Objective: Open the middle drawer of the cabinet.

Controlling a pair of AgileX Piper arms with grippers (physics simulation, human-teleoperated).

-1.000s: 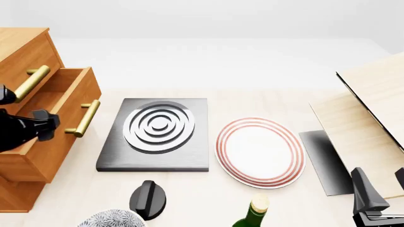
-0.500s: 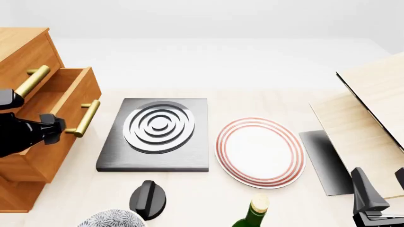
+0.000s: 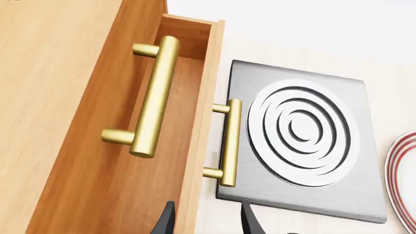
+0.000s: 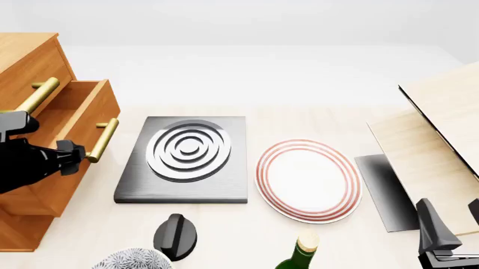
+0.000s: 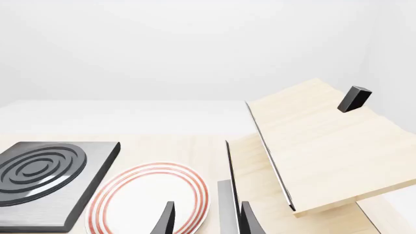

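Note:
The cabinet (image 4: 22,61) stands at the far left and fills one side of the left wrist view (image 3: 65,73). Its middle drawer (image 4: 84,126) is pulled out toward the hob, with its brass handle (image 4: 101,140) free. My left gripper (image 4: 45,137) is open and holds nothing. It hovers at the near end of the drawer front, short of the handle (image 3: 229,141), with its fingertips (image 3: 165,219) on either side of the front board's line. The top drawer's handle (image 3: 155,97) sits above it on a closed front. My right gripper (image 4: 452,221) is open and empty at the near right.
A grey hob plate with white rings (image 4: 185,157) lies right beside the open drawer. A red-rimmed plate (image 4: 307,179), a green bottle (image 4: 303,252), a black knob (image 4: 174,235) and a patterned bowl (image 4: 131,260) are nearby. Pale wood boards (image 4: 441,123) and a dark sheet (image 4: 385,190) are at the right.
My left gripper has drifted right and slightly toward me along the drawer front. The drawer and its handle have stayed where they were. The right arm has not moved.

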